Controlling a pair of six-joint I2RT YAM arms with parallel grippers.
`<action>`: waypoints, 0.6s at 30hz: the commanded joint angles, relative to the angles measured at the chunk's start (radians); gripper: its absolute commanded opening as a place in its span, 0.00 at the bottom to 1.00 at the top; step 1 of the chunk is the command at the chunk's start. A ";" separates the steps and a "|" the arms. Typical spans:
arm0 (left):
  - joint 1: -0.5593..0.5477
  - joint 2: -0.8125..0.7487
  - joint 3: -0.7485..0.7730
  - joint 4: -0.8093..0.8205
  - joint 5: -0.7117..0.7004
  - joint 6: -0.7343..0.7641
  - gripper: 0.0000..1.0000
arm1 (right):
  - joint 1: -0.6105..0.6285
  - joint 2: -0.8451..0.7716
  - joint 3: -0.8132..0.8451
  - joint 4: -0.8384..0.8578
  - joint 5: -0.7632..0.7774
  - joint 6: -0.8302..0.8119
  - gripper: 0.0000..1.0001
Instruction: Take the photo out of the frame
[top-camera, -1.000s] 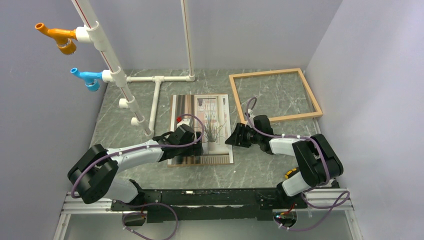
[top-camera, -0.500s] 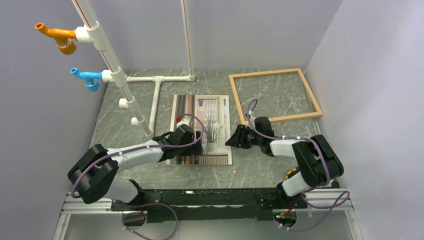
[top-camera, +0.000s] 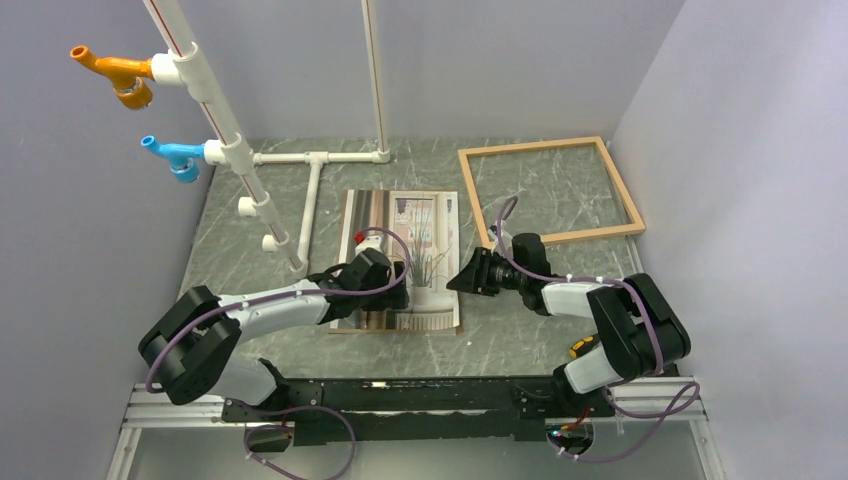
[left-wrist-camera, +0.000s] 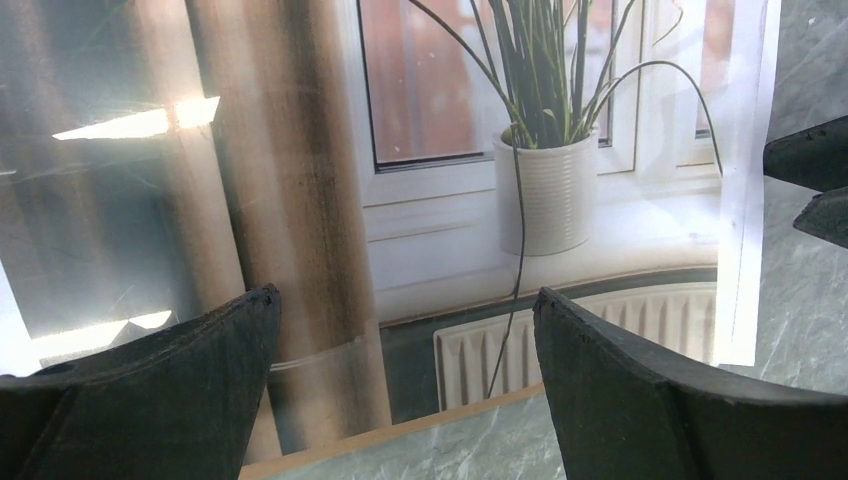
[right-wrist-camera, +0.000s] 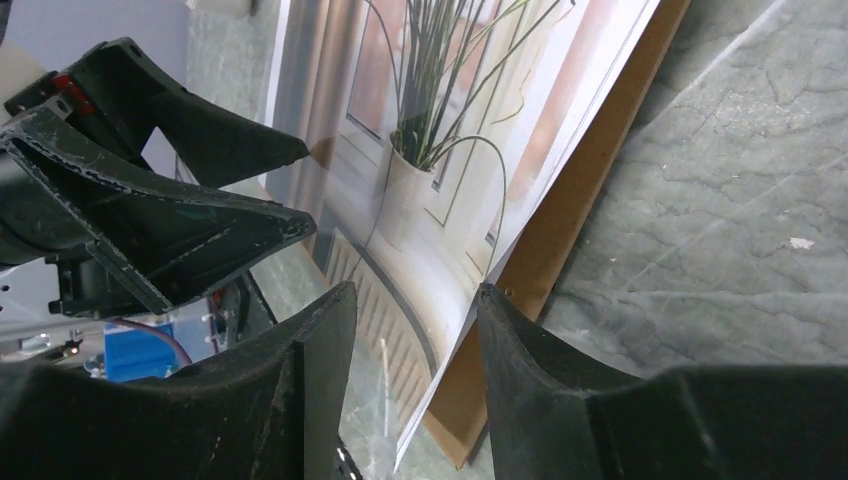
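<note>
Has nudged the photo slightly leftward on the bench since a second ago, near-right corner drawn in; has brought the right pincer along with it; leaves the frame flat and empty at far right, close beside the photo; shows white pipe rack at far left; straddles the photo's right edge with right pincer half open, no clamp visible, brown backing jutting beyond; hovers left pincer fully spread, holding nothing, low over the photo's near-left part; reaches both forearms low towards centre.

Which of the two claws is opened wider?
The left gripper, spread wide over the photo; the right gripper has narrower jaws at the photo's edge.
</note>
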 joint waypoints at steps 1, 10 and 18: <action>-0.014 0.038 -0.015 -0.003 0.046 -0.026 0.99 | 0.012 0.011 0.019 0.109 -0.091 0.035 0.50; -0.023 0.013 0.015 -0.043 0.038 -0.009 0.99 | 0.011 0.110 -0.046 0.223 -0.075 0.159 0.50; -0.030 0.014 0.009 -0.035 0.034 -0.013 0.99 | 0.014 0.119 -0.083 0.251 -0.043 0.191 0.47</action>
